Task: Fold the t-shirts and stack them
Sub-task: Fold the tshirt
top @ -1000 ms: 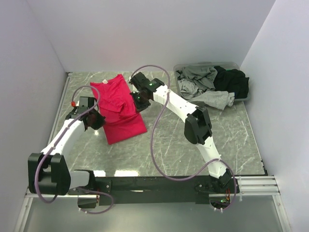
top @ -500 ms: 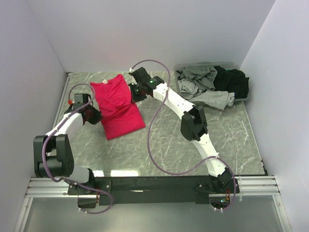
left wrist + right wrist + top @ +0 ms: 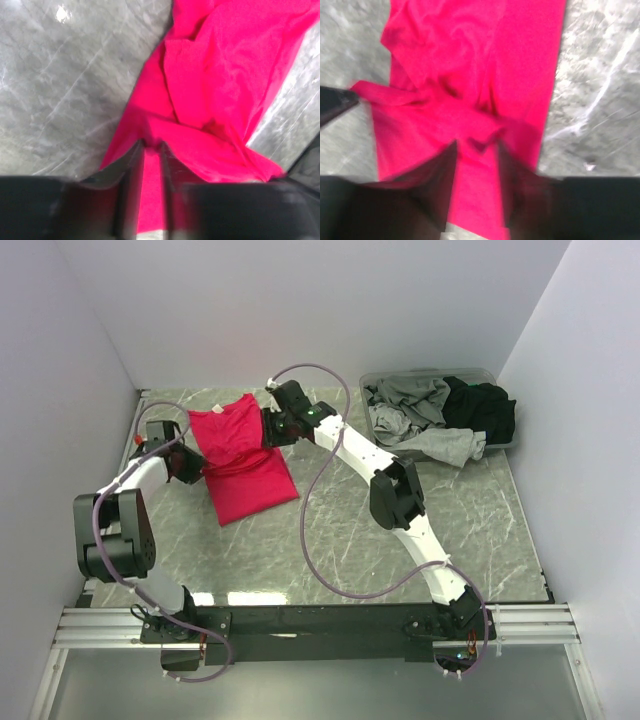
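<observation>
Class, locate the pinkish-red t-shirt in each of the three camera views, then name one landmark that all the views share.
Top external: the pinkish-red t-shirt lies left of centre, partly folded.
Left wrist: the pinkish-red t-shirt runs from the top right down to the bottom centre.
Right wrist: the pinkish-red t-shirt fills the middle, top to bottom.
Shared landmark: the grey marbled table top, bare beside the shirt in every view.

One t-shirt left of tub
</observation>
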Tool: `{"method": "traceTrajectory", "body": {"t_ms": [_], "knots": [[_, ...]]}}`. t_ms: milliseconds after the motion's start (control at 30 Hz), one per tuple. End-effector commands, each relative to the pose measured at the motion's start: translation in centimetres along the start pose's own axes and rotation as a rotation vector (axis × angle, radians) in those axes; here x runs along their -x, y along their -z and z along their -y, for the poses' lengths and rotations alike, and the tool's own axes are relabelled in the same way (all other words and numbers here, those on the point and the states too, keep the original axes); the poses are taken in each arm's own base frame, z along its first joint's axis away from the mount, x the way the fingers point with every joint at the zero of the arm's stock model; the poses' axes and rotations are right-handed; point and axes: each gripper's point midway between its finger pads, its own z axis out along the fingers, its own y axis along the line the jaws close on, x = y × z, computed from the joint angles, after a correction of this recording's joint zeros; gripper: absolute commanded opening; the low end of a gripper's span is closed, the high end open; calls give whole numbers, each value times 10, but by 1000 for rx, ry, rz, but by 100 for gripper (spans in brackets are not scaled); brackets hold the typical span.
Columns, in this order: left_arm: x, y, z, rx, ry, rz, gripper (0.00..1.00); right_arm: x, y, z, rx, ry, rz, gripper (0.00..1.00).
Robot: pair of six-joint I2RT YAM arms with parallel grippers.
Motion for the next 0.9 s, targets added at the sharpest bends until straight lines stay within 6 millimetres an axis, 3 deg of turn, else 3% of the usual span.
{"method": "traceTrajectory", "body": {"t_ms": [0,100,133,200,333,367,400,433,467,500,567,700,867], "knots": [[31,2,23,-68,-6,63,45,39,6,-3,19,0,123,50],[47,8,27,-68,-17,100,72,52,19,-7,31,6,160,71],[50,11,28,-71,-27,108,75,54,24,-8,41,7,164,79],[50,15,26,-66,-64,115,78,52,28,-5,39,9,156,80],[29,26,0,-25,-96,87,75,46,51,1,17,15,132,81],[21,28,-5,-22,-99,72,74,30,49,9,-1,19,90,81],[7,26,-20,2,-100,41,72,30,59,6,0,25,91,79],[2,33,-22,-5,-100,38,71,23,61,9,-6,23,74,78],[-7,35,-27,-3,-106,18,70,1,57,16,-18,19,22,75],[-18,38,-36,8,-113,5,69,0,66,15,-13,20,26,74],[-32,42,-46,21,-119,-25,69,-27,64,24,-27,10,-31,72],[-66,46,-67,25,-106,-95,67,-54,70,23,-6,-5,-90,66],[-89,46,-79,28,-99,-141,66,-82,66,19,11,-16,-154,59]]}}
